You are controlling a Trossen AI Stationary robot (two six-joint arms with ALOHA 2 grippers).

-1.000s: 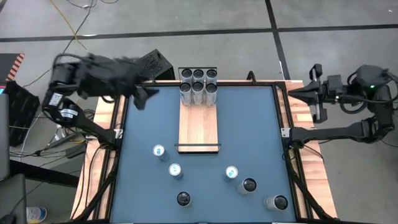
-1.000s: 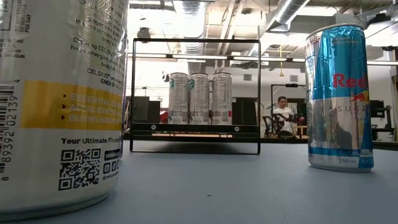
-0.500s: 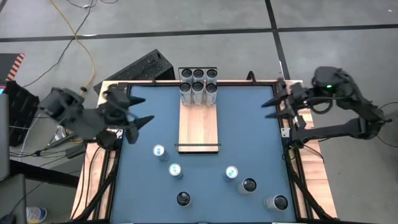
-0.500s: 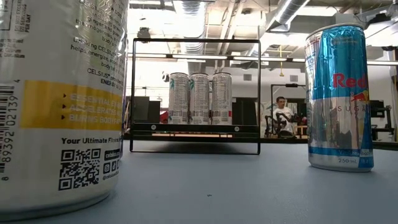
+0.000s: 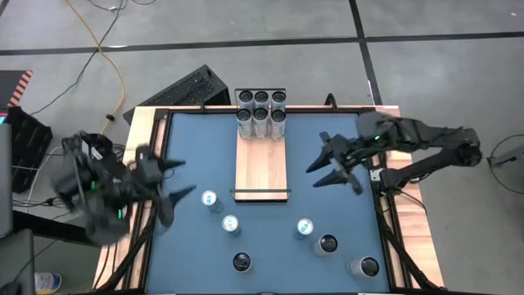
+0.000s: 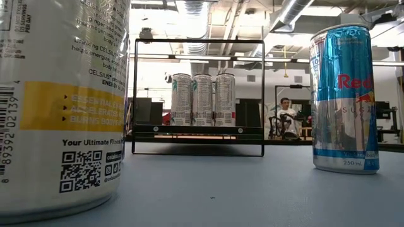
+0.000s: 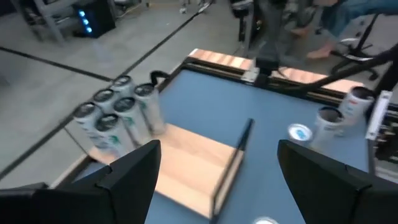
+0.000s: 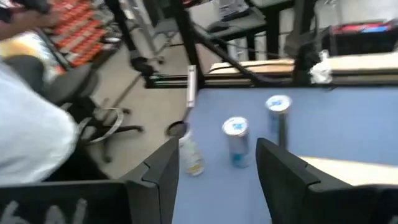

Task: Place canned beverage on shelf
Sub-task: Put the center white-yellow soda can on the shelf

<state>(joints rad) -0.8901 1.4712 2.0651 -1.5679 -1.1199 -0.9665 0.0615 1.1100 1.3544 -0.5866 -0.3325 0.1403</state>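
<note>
The light-wood shelf (image 5: 262, 160) lies flat on the blue table. Six silver cans (image 5: 261, 113) stand upright on its far end. Several loose cans stand on their bases near the front, among them a blue-topped one (image 5: 210, 199), another (image 5: 230, 224) and a third (image 5: 304, 227). My left gripper (image 5: 182, 179) hovers open at the table's left edge, left of the shelf (image 7: 186, 155). My right gripper (image 5: 317, 175) hovers open over the table to the right of the shelf, and nothing is between its fingers (image 8: 158, 180).
Dark-topped cans (image 5: 327, 244), (image 5: 366, 266), (image 5: 241, 261) stand by the near edge. In the low view a large white-and-yellow can (image 6: 63, 101) and a blue can (image 6: 344, 98) stand close to the camera. Bare table lies on either side of the shelf. A person sits in the room behind.
My left gripper has swung from the table's far left corner toward the near edge along the left side, staying open. My right gripper has come in from beyond the right edge toward the shelf, dropped a little, and opened. No can has moved.
</note>
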